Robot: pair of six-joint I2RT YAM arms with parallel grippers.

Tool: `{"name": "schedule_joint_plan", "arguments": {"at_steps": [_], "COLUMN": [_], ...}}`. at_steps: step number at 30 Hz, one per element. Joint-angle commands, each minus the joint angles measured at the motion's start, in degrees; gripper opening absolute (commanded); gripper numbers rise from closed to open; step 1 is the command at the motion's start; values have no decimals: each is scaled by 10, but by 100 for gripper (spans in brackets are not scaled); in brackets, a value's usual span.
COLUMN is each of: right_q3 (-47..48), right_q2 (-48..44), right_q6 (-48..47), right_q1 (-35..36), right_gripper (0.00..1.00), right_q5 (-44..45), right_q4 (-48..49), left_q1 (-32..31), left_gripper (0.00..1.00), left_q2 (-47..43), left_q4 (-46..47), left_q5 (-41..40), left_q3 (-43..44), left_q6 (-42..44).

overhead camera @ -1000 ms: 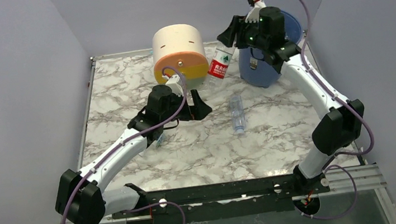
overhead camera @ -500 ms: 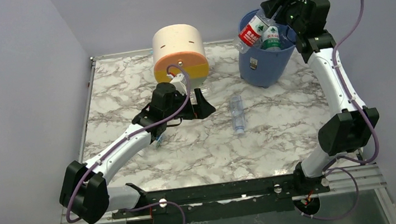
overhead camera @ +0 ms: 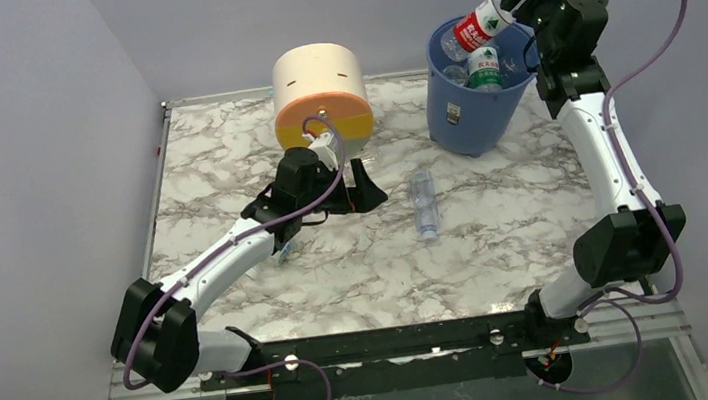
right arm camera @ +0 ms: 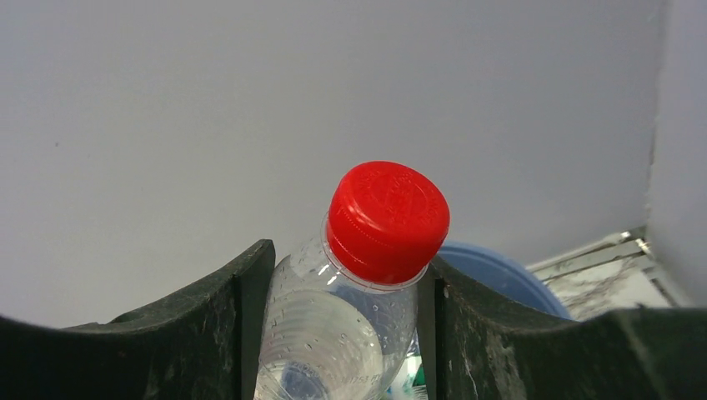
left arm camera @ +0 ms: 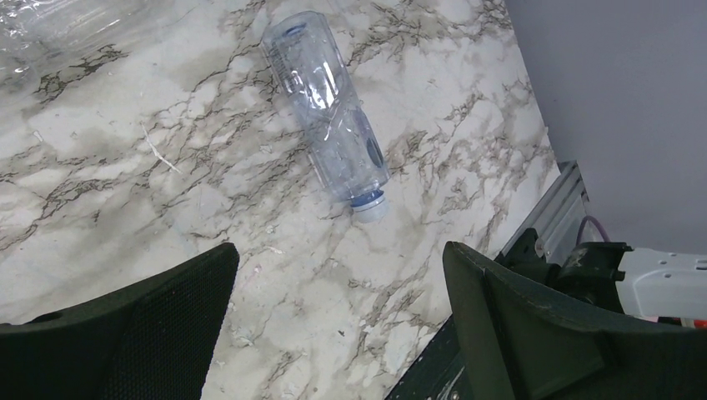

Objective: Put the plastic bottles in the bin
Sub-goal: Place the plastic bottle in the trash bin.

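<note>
Right wrist view: the fingers (right arm camera: pixel 208 325) of the right gripper (right arm camera: pixel 346 254) are covering both flanks of the red-capped bottle (right arm camera: pixel 350 304), and the lower edge is cutting off its body below the shoulder. The bin (right arm camera: pixel 500 273) is showing only as a blue arc beyond one fingertip. Left wrist view: the upper corner is cropping crumpled clear plastic (left arm camera: pixel 50 25) ahead of the left gripper (left arm camera: pixel 338 250). Top view: the bin's wall is hiding the lower parts of the bottles inside (overhead camera: pixel 484 66); their label print is coming out too small to read.

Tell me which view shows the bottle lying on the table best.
The left wrist view: the lying bottle is close and whole, cap visible. The top external view shows it small. The right wrist view misses it.
</note>
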Motion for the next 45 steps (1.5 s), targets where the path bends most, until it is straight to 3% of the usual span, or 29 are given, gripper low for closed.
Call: {"name": "schedule_joint_plan", "arguments": {"at_steps": [1, 15, 36, 45], "right_q3": [-13, 0, 34, -2], "right_q2": [-32, -6, 89, 126], "right_q6": [-59, -204, -291, -436], "right_q1": [-3, -3, 2, 71], "right_gripper": [60, 59, 63, 64], "right_q5": [93, 246, 284, 348], "right_q4": [67, 93, 95, 210], "left_q1": [-3, -6, -11, -12], "left_gripper": [99, 99, 99, 99], "left_q2": [11, 76, 104, 101], "left_q4": [20, 30, 27, 30], "left_q5": [21, 45, 44, 42], "left_q3": [21, 62, 75, 70], "left_q6": [2, 10, 11, 9]}}
